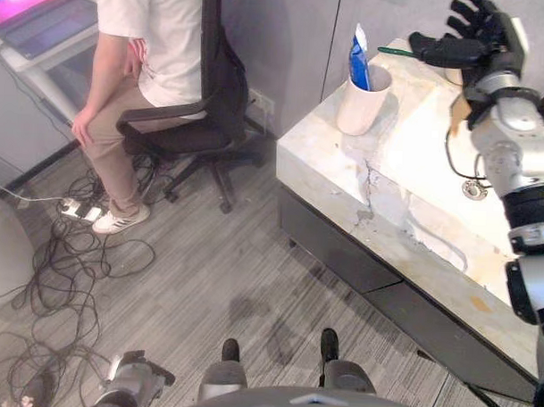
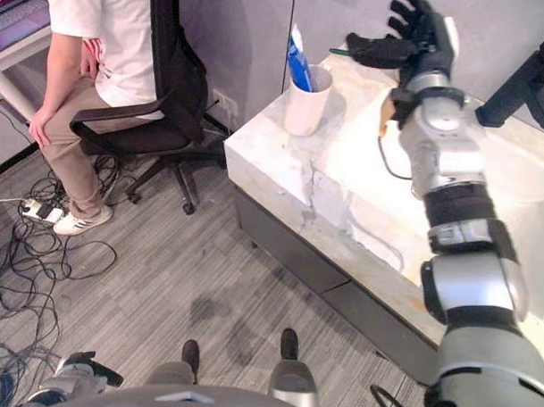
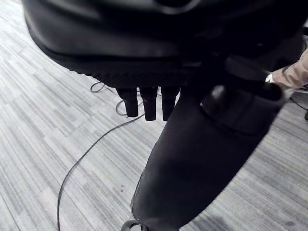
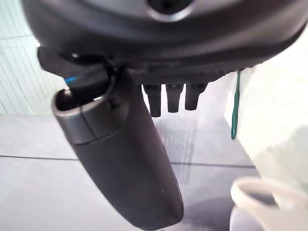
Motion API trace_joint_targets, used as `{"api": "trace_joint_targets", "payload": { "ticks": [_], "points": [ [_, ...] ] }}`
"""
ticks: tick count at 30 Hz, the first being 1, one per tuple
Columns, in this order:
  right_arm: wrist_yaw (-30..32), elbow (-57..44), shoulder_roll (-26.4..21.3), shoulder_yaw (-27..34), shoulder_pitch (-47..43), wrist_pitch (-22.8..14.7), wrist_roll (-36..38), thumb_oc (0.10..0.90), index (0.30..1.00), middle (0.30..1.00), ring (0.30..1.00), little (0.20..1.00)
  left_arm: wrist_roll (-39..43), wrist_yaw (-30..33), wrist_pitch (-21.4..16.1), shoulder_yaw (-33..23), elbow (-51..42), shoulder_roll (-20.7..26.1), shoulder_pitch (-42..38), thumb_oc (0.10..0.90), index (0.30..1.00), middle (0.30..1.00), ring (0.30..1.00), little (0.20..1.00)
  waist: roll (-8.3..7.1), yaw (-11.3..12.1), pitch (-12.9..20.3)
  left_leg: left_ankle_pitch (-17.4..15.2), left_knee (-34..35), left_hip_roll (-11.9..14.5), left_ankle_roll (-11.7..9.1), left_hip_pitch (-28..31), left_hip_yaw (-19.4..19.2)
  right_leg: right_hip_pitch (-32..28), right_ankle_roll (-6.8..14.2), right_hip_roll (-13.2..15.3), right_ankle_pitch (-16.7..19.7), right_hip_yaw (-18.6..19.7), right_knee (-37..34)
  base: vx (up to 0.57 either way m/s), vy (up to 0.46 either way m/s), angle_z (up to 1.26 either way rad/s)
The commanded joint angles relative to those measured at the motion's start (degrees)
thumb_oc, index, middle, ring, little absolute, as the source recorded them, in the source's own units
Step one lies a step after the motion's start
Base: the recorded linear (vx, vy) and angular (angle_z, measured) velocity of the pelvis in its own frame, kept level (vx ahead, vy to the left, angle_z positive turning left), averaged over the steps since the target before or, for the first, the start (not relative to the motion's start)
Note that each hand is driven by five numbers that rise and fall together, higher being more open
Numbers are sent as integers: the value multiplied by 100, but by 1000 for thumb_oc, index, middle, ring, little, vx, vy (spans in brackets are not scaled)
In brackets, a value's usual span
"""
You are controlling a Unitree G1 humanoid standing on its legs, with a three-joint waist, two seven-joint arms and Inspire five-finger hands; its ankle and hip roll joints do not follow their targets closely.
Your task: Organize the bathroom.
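Note:
My right hand [image 1: 464, 39] is raised over the back of the white marble counter [image 1: 320, 150], open, with its fingers spread and its thumb pointing left. A thin green toothbrush [image 1: 393, 51] shows just past the thumb's tip, along the counter's back edge. I cannot tell whether the thumb touches it. In the right wrist view the toothbrush [image 4: 234, 108] lies beyond the straight fingers. A white cup [image 1: 362, 101] holding a blue toothpaste tube [image 1: 359, 62] stands on the counter's left corner, left of and below the hand. My left hand [image 1: 148, 372] hangs open low over the floor.
A sink basin with a metal drain [image 1: 474, 189] lies under my right arm, and a black faucet [image 2: 527, 80] stands at its far side. A person sits on a black office chair [image 1: 189, 134] at the back left. Cables and a power strip [image 1: 79, 211] litter the grey floor.

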State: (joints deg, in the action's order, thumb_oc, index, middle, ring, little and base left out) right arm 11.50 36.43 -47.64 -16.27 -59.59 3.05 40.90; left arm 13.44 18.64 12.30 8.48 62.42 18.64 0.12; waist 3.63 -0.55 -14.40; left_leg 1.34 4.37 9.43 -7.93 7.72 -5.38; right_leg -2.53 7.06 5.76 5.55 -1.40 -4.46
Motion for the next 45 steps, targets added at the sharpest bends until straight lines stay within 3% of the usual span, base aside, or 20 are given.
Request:
{"api": "trace_joint_targets", "payload": {
  "ticks": [1, 3, 7, 11, 14, 15, 17, 21, 26, 29, 30, 31, 32, 35, 36, 40, 42, 44, 45],
  "points": [
    [-57, 104, -779, -134, -1516, -957, 63, 800, 900, 900, 900, 900, -290, 19, -162, 200, 364, 807, 164, 800, 900, 900, 900, 900, -540, -173, 752, -394, -547, 146, 183, -20, -27, 326, 226, 289, -312, 983, 451, 21, 6, -11],
    [-122, 131, -943, -201, -1629, -1023, 205, 800, 900, 900, 900, 900, -289, 5, -198, 201, 389, 817, 159, 800, 900, 900, 900, 900, -564, -214, 777, -411, -551, 153, 181, -2, -59, 332, 226, 279, -314, 1010, 458, 32, 5, -18],
    [-371, 135, -1875, -369, -1933, -1320, 854, 800, 900, 900, 900, 900, -291, -25, -254, 171, 469, 823, 171, 800, 900, 900, 900, 900, -684, -465, 912, -467, -520, 191, 154, 107, -239, 377, 248, 233, -310, 1118, 490, 44, -9, -22],
    [-509, 213, -2495, -249, -1870, -1348, 1121, 800, 900, 900, 900, 900, -234, 27, -378, 97, 545, 824, 209, 800, 900, 900, 900, 900, -747, -634, 947, -491, -514, 228, 138, 127, -373, 499, 264, 191, -312, 1212, 565, -4, -13, -19],
    [-478, 272, -2658, -189, -1800, -1327, 1139, 800, 900, 900, 900, 900, -209, 19, -389, 82, 559, 816, 217, 800, 900, 900, 900, 900, -756, -691, 946, -502, -517, 234, 136, 133, -418, 536, 267, 180, -312, 1238, 588, -23, -4, -28],
    [-502, 570, -3182, 89, -1427, -1050, 1164, 800, 900, 900, 900, 900, -135, 34, -502, 10, 621, 771, 252, 800, 900, 900, 900, 900, -764, -889, 929, -524, -537, 262, 125, 149, -545, 662, 270, 147, -282, 1331, 651, -63, -4, -21],
    [-341, 1033, -3473, 506, -924, -881, 806, 800, 900, 900, 900, 900, -143, 85, -591, -87, 694, 711, 251, 800, 900, 900, 900, 900, -749, -1022, 910, -543, -550, 281, 117, 147, -639, 756, 275, 116, -275, 1423, 702, -57, -2, -26],
    [-4, 2027, -3811, 1551, 68, -821, 9, 800, 900, 900, 900, 900, -20, 139, -807, -200, 837, 689, 248, 800, 900, 900, 900, 900, -729, -1195, 839, -623, -627, 303, 120, 199, -732, 850, 256, 60, -276, 1549, 808, -3, -28, -32],
    [383, 2932, -4111, 2369, 885, -717, -332, 800, 900, 900, 900, 900, -52, 82, -1015, -396, 971, 637, 313, 800, 900, 900, 900, 900, -676, -1300, 792, -668, -655, 311, 122, 257, -746, 924, 229, -4, -296, 1641, 888, 14, -20, -12],
    [759, 3152, -4040, 3027, 1652, -593, -261, 800, 900, 900, 900, 900, -82, 62, -1074, -517, 951, 559, 378, 800, 900, 900, 900, 900, -603, -1390, 775, -715, -660, 309, 125, 286, -753, 946, 216, -23, -317, 1651, 901, 8, -9, -6],
    [1167, 3163, -3844, 3751, 2444, -527, -218, 800, 900, 900, 900, 900, -86, 80, -1103, -574, 917, 534, 401, 800, 900, 900, 900, 900, -596, -1430, 757, -663, -653, 309, 106, 278, -751, 984, 187, -52, -263, 1679, 882, 0, 0, 0],
    [1167, 3163, -3844, 3751, 2444, -527, -218, 800, 900, 900, 900, 900, -86, 80, -1103, -574, 917, 534, 401, 800, 900, 900, 900, 900, -596, -1430, 757, -663, -653, 309, 106, 278, -751, 984, 187, -52, -263, 1679, 882, -33, -43, -2],
    [1588, 3112, -3582, 4513, 3291, -437, -136, 800, 900, 900, 900, 900, -124, 86, -1120, -602, 872, 529, 391, 800, 900, 900, 900, 900, -593, -1449, 736, -644, -649, 315, 91, 288, -763, 1010, 179, -64, -260, 1689, 887, -2, -22, -3],
    [1875, 3081, -3326, 5043, 3924, -392, -61, 800, 900, 900, 900, 900, -127, 86, -1117, -594, 828, 524, 376, 800, 900, 900, 900, 900, -570, -1467, 719, -668, -651, 322, 96, 322, -763, 1000, 175, -71, -302, 1676, 898, -9, -34, -3],
    [2242, 2966, -2927, 5647, 4675, -327, 33, 800, 900, 900, 900, 900, -152, 69, -1102, -567, 804, 540, 322, 800, 900, 900, 900, 900, -557, -1440, 714, -560, -668, 341, 73, 298, -752, 1044, 134, -115, -271, 1692, 910, -12, -60, -1],
    [2646, 2954, -2257, 6103, 5447, -119, 94, 800, 900, 900, 900, 900, -210, 45, -1088, -562, 792, 541, 249, 800, 900, 900, 900, 900, -499, -1436, 722, -381, -817, 448, -12, 319, -686, 1061, 64, -204, -346, 1635, 980, -10, -86, -2],
    [2637, 3076, -1857, 6083, 5648, -96, 48, 800, 900, 900, 900, 900, -296, 21, -1051, -629, 790, 522, 210, 800, 900, 900, 900, 900, -488, -1419, 737, 36, -1239, 665, -168, 266, -540, 1080, -79, -343, -347, 1597, 1033, -9, -143, -6],
    [2716, 3057, -1344, 5859, 5729, -46, 276, 800, 900, 900, 900, 900, -357, -51, -957, -643, 782, 529, 81, 800, 900, 900, 900, 900, -559, -1380, 711, 714, -2077, 893, -276, -119, -167, 1099, -310, -532, -240, 1620, 1069, -27, -202, -4],
    [2736, 3055, -1146, 5748, 5746, -15, 336, 800, 900, 900, 900, 900, -338, -88, -900, -597, 784, 535, -8, 800, 900, 900, 900, 900, -595, -1370, 664, 698, -2461, 832, -224, -345, 15, 1060, -384, -577, -251, 1646, 1088, -43, -158, -2]
  ]
}}
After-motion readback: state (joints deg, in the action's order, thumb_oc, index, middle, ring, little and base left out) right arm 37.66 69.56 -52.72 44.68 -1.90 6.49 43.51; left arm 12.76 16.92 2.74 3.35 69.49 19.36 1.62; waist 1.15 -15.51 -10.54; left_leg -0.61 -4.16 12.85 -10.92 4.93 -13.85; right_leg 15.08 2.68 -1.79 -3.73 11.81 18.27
